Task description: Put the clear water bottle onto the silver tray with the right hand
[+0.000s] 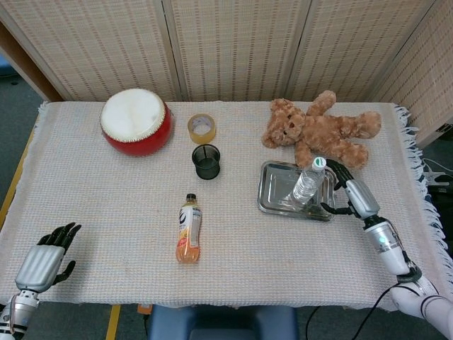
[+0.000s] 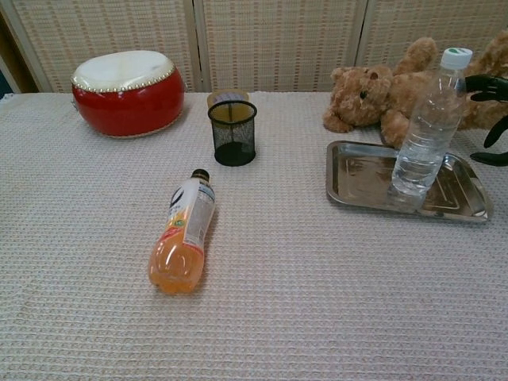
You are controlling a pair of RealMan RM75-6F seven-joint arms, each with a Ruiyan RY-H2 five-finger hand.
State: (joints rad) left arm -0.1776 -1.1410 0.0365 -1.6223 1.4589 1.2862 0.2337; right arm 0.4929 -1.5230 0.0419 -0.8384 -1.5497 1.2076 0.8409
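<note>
The clear water bottle (image 1: pixel 308 183) (image 2: pixel 424 131) stands nearly upright, leaning slightly, with its base inside the silver tray (image 1: pixel 272 201) (image 2: pixel 357 182). My right hand (image 1: pixel 347 191) (image 2: pixel 488 119) is just to the right of the bottle, fingers spread apart and off it, holding nothing. In the chest view only its dark fingertips show at the right edge. My left hand (image 1: pixel 48 258) hovers open near the table's front left corner, empty.
A brown teddy bear (image 1: pixel 318 131) lies right behind the tray. An orange drink bottle (image 1: pixel 188 230) lies on its side mid-table. A black mesh cup (image 1: pixel 206 161), a tape roll (image 1: pixel 202 127) and a red drum (image 1: pixel 136 120) stand at the back left.
</note>
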